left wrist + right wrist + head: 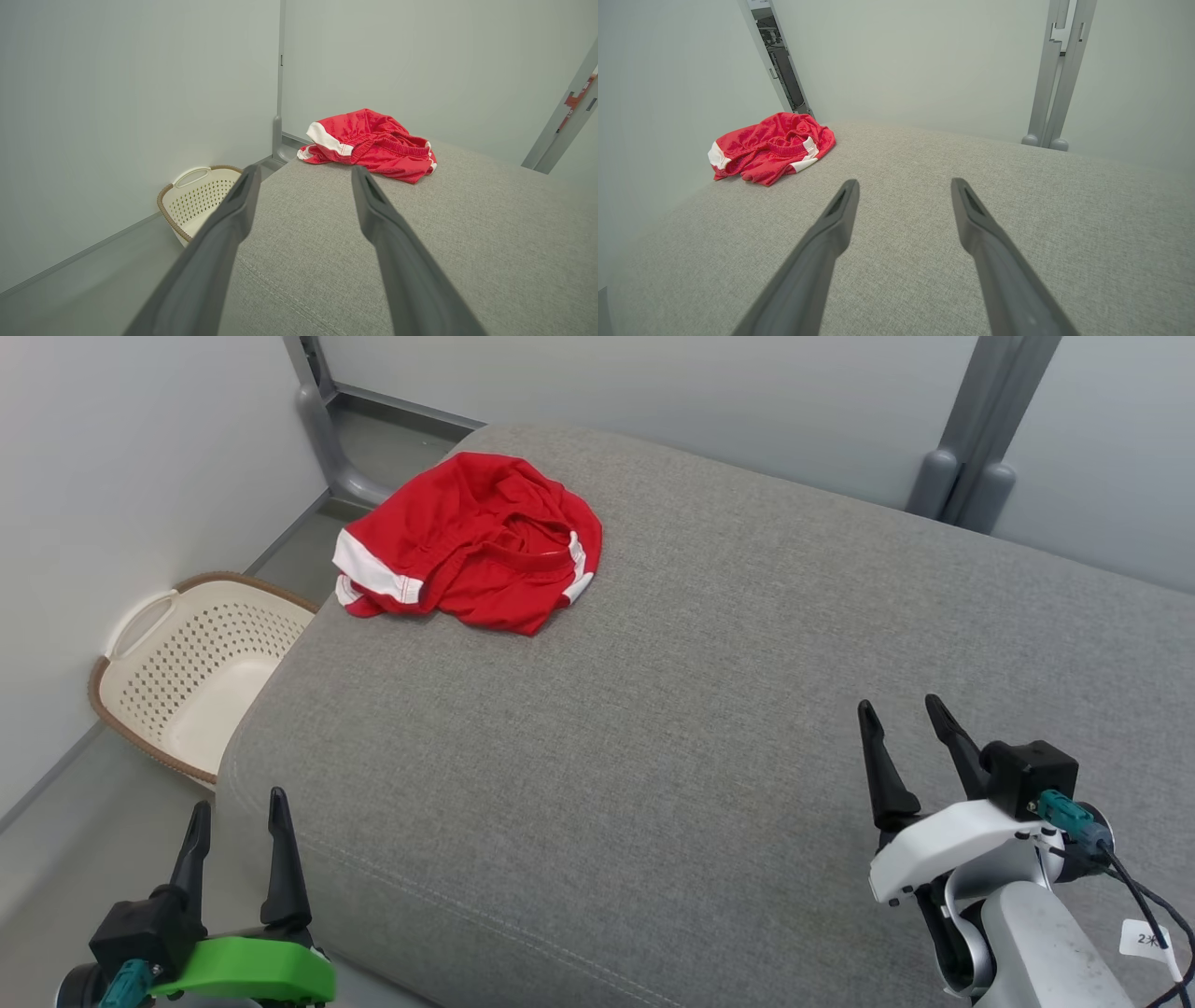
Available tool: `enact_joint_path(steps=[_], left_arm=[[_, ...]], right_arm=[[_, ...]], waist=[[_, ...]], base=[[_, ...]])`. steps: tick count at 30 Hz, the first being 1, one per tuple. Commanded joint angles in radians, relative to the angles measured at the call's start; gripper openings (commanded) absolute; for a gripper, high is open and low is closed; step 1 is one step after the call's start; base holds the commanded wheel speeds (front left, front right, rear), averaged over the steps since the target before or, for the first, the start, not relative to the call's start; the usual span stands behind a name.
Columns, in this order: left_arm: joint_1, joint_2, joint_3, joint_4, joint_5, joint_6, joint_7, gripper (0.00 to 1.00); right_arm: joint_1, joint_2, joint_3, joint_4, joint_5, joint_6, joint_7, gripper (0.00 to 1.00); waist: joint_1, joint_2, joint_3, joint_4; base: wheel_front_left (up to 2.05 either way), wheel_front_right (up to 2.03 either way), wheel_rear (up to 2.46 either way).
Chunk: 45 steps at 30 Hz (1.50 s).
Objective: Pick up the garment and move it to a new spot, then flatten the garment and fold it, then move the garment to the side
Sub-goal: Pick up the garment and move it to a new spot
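Grey woven-fabric cushioned surface (709, 709) between plain pale walls, holding a crumpled red garment with white trim (467, 546).
The soft heap lies at the far left corner, longest left to right, its white-banded hem towards the left edge, where a cream perforated plastic basket (215, 635) sits on the floor. Left pincer (238, 801) and right pincer (901, 704) hover at the near side, both spread wide and holding nothing.

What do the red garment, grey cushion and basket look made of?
Red garment: likely thin knit, slight sheen; it crumples softly, ribbed waistband. Grey cushion: matte woven upholstery; flecked weave, stitched seam. Basket: probably cream moulded plastic; punched holes, cut-out handle. Its brown rim looks woven, material unclear.
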Motion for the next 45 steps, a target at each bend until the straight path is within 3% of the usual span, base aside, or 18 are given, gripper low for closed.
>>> enact_joint_path(steps=[1, 9, 15, 23, 33, 38, 45], left_arm=[[-0.004, 0.002, -0.003, 0.0, 0.01, -0.004, 0.0, 1.0], [-0.044, 0.002, -0.009, 0.037, -0.025, -0.008, 0.0, 1.0], [-0.192, 0.009, -0.014, 0.17, -0.073, -0.003, 0.03, 1.0], [-0.506, 0.036, 0.063, 0.411, -0.188, 0.022, 0.171, 1.0], [-0.778, 0.089, 0.147, 0.653, -0.32, 0.027, 0.296, 1.0], [-0.884, 0.12, 0.154, 0.722, -0.337, 0.043, 0.353, 1.0], [-0.959, 0.197, 0.118, 0.798, -0.285, 0.113, 0.411, 1.0]], right_arm=[[0.013, -0.003, -0.003, -0.003, -0.004, -0.001, 0.0, 1.0], [-0.008, -0.009, 0.003, -0.01, -0.006, -0.001, 0.006, 1.0], [-0.033, -0.028, 0.011, -0.045, -0.016, -0.001, 0.028, 1.0], [-0.077, -0.07, 0.051, -0.155, -0.021, -0.001, 0.095, 1.0], [-0.112, -0.117, 0.129, -0.321, -0.022, -0.001, 0.193, 1.0], [-0.119, -0.129, 0.155, -0.416, -0.03, -0.001, 0.239, 1.0], [-0.13, -0.128, 0.185, -0.492, -0.032, -0.001, 0.269, 1.0]], waist=[[0.0, 0.0, 0.005, 0.019], [0.0, 0.0, 0.019, -0.004], [0.0, 0.0, 0.061, -0.052], [0.0, 0.0, 0.181, -0.183], [0.0, 0.0, 0.341, -0.362], [0.0, 0.0, 0.424, -0.425], [0.0, 0.0, 0.507, -0.507]], base=[[0.0, 0.0, 0.0], [0.0, 0.0, 0.0], [0.0, 0.0, 0.0], [0.0, 0.0, 0.0], [0.0, 0.0, 0.0], [0.0, 0.0, 0.0], [0.0, 0.0, 0.0]])
